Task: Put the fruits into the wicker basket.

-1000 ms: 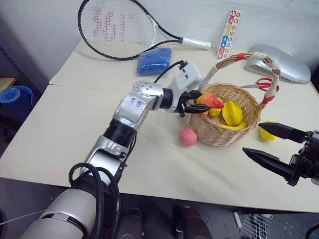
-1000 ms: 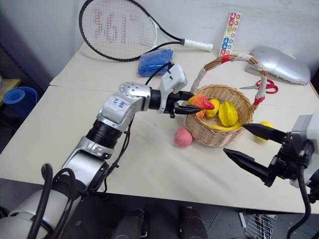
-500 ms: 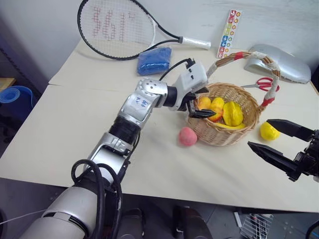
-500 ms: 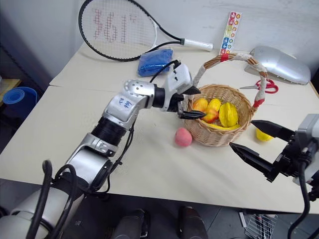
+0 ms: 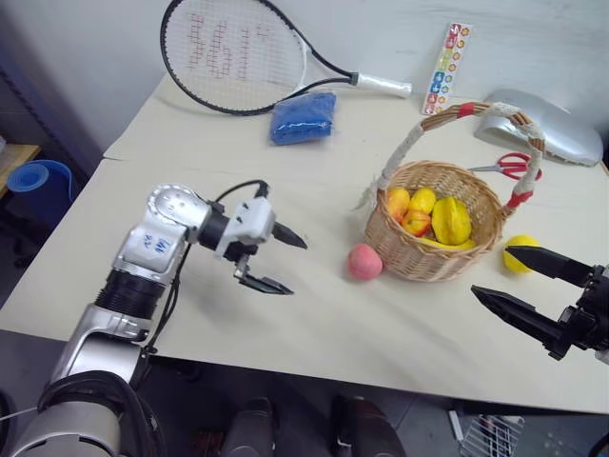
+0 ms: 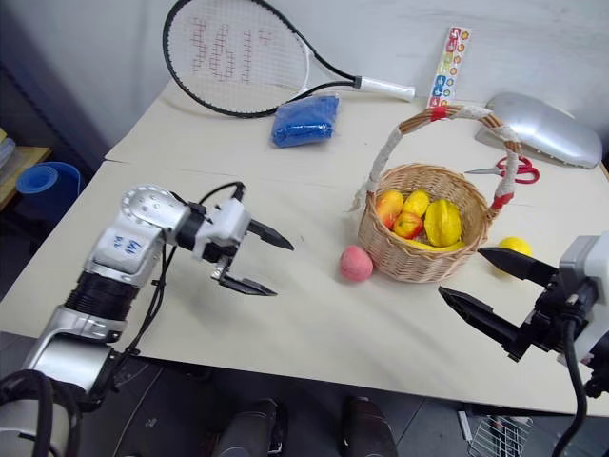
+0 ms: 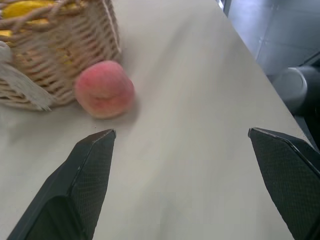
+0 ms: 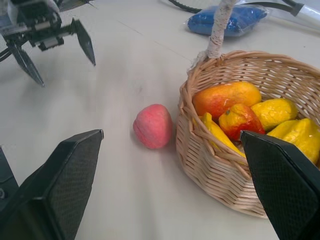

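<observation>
Pink peach (image 5: 363,261) beside basket (image 5: 419,259), apart from open left claw (image 5: 278,259)

Lab-like test room: plain cream table (image 5: 285,324) against bare wall, mixed props, tennis racket (image 5: 238,52), scissors (image 5: 509,167).

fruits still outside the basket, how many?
2: the pink peach on the table against the wicker basket, and the yellow lemon past the basket's far side. None looks hidden.

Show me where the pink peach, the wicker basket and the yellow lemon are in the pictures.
pink peach (image 5: 363,261), left eye view, middle of its body.
wicker basket (image 5: 419,259), left eye view, front woven wall.
yellow lemon (image 6: 515,246), right eye view, its top side.
</observation>
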### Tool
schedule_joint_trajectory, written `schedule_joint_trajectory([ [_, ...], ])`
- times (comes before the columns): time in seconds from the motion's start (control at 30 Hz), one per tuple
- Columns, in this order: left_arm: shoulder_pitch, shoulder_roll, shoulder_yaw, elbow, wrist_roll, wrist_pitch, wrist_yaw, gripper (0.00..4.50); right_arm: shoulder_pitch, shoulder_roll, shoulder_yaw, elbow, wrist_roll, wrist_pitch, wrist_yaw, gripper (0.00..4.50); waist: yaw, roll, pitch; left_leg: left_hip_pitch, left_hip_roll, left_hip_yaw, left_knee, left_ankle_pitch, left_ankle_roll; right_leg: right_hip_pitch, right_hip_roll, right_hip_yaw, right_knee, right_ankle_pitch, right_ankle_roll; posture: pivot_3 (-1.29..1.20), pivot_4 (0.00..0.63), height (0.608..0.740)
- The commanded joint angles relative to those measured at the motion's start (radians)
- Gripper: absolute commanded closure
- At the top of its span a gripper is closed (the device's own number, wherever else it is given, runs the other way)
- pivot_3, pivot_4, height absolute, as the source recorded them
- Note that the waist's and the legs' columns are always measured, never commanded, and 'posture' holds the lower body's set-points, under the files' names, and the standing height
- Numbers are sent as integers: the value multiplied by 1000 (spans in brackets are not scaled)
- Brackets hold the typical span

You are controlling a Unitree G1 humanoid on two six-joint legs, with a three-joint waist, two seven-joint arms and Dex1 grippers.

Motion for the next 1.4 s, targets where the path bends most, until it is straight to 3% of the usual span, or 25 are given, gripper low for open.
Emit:
schedule_joint_trajectory([
  [0.03, -48, -126, -23, 146, 93, -126, 177, 45, 18, 23, -21, -38, 0, -27, -7, 0, 7, 0, 0, 0, 0, 0, 0, 0, 0, 0, 0, 0, 0, 0, 1, 0, 150, 740],
  [0.3, -125, -305, -32, 409, 192, -212, 371, 45, 57, 51, -22, -68, 19, -37, -27, 0, -11, 0, 0, -1, 0, 2, -1, 0, 1, -2, 1, 0, -1, 2, 3, 0, 150, 740],
  [0.53, -172, -418, -28, 528, 197, -191, 414, 45, 66, 59, -11, -76, 18, -44, -41, 0, -15, -1, 0, 0, 0, 3, 0, 0, 1, -2, 1, -2, -1, 2, 3, 0, 150, 740],
  [0.63, -174, -424, -29, 539, 201, -190, 399, 664, 64, 58, -10, -76, 23, -43, -45, 0, -22, -1, 0, 0, 0, 3, -1, 0, 1, -2, 1, -2, -1, 2, 4, 0, 150, 740],
  [0.8, -156, -394, -29, 483, 197, -164, 352, 2073, 62, 56, -8, -74, 24, -45, -49, 0, -22, -1, 0, 0, 0, 3, -1, 0, 1, -2, 1, -2, -1, 2, 3, 0, 150, 740],
  [0.93, -85, -287, -48, 231, 117, -41, 146, 2361, 45, 53, 8, -63, 22, -47, -54, 0, -28, 0, 0, 1, 1, 4, -2, 0, 1, -2, 1, -1, -1, 2, 3, 0, 150, 740],
  [1.0, -74, -266, -20, 120, 64, 25, 133, 2361, 41, 53, 15, -59, 19, -50, -55, 0, -26, 0, 0, 1, 2, 4, -2, 0, 1, -2, 1, 0, 0, 1, 2, 0, 150, 740],
  [1.13, -158, -326, 77, 44, -13, 174, 272, 2361, 38, 54, 23, -58, 16, -55, -57, 0, -11, 0, 0, -1, 0, 0, 1, 0, 1, -1, 0, 0, 0, 1, 2, 0, 150, 740],
  [1.27, -295, -433, 101, 124, 74, 141, 528, 2361, 43, 55, 13, -51, -4, -61, -57, 0, 3, 0, 0, -2, -2, -1, 2, 0, 3, 0, 0, 2, -2, 3, 6, 0, 150, 740],
  [1.4, -371, -513, 63, 260, 138, 86, 638, 2361, 46, 66, -23, -26, -9, -61, -74, 0, 3, 0, 0, -1, -4, 3, 1, -1, 4, 0, 1, 1, -3, 3, 8, 0, 150, 740],
])
